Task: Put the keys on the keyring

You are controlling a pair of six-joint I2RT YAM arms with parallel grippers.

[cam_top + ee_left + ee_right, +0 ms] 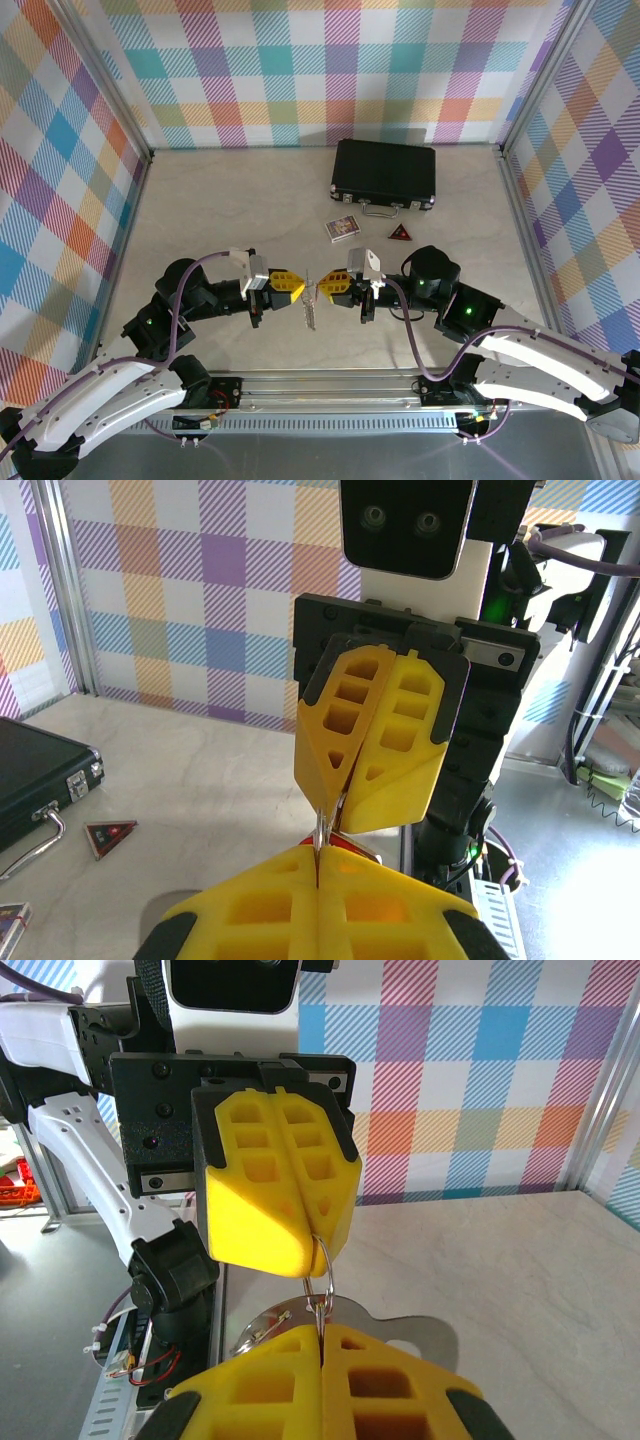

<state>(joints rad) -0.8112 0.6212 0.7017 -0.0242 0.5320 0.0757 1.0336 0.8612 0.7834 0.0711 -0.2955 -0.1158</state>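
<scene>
The left gripper (298, 286) and the right gripper (324, 288) meet tip to tip above the near middle of the table (220, 210), both clenched. In the right wrist view the keyring (323, 1278) runs as a thin silver loop from the left fingertips into the right ones, so each seems to pinch one side of it. The keys (337, 838) show as a sliver of red just behind the left fingertips, with silver metal hanging below the two grippers. Whether they are on the loop yet cannot be told. Well apart on the far side lie a black case (385, 172), a small card box (343, 229) and a dark red triangle (400, 232), none of them in the way.
</scene>
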